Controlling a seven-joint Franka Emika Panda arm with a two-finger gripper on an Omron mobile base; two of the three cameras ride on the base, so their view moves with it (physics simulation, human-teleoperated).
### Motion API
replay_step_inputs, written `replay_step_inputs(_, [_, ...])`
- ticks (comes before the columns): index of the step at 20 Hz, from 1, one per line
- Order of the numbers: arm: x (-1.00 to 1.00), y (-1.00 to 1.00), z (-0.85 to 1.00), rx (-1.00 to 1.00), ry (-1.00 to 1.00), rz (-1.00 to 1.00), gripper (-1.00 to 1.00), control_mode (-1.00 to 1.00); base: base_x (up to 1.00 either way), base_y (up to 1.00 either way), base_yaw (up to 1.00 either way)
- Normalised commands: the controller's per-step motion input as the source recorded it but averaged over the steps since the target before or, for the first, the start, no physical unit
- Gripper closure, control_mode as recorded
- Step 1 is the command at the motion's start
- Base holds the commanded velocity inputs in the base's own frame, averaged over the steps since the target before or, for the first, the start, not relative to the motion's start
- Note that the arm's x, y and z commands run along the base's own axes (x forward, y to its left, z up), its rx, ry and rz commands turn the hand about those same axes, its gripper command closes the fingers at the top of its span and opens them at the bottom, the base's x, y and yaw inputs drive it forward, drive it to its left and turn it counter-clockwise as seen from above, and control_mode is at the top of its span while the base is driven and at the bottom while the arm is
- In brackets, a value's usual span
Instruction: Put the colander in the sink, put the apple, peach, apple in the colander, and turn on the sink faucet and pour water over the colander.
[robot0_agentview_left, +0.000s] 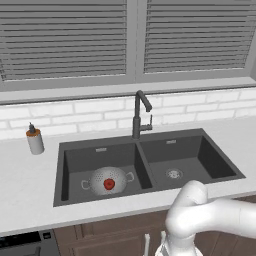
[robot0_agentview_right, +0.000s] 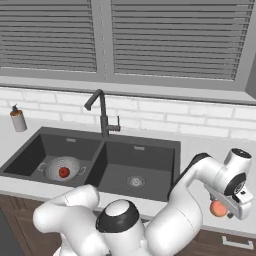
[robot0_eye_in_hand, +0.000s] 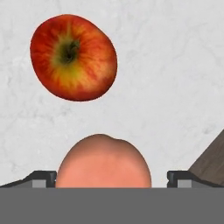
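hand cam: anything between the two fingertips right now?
Yes, in the hand view the peach sits between the open gripper's tips; an apple lies beyond on the counter.

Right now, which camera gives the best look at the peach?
The hand view: the peach sits large and close between the open tool's fingertips. The right base view catches just a small orange bit under the hand.

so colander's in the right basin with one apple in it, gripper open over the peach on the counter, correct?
Not quite: the colander sits in the left basin of the sink, as the left base view shows. The rest holds: one apple is in it, and the gripper stands open around the peach on the counter.
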Motion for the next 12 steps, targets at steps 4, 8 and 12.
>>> replay_step_inputs(4, [-0.05,0.15,-0.19,0.03,0.0,-0.06,-1.0,-1.0,0.0,0.0,0.0])
replay_step_inputs(8, [-0.06,0.18,-0.21,0.04,0.0,-0.09,-1.0,-1.0,0.0,0.0,0.0])
replay_step_inputs(12, [0.05,0.14,-0.12,0.05,0.0,-0.07,-1.0,-1.0,0.0,0.0,0.0])
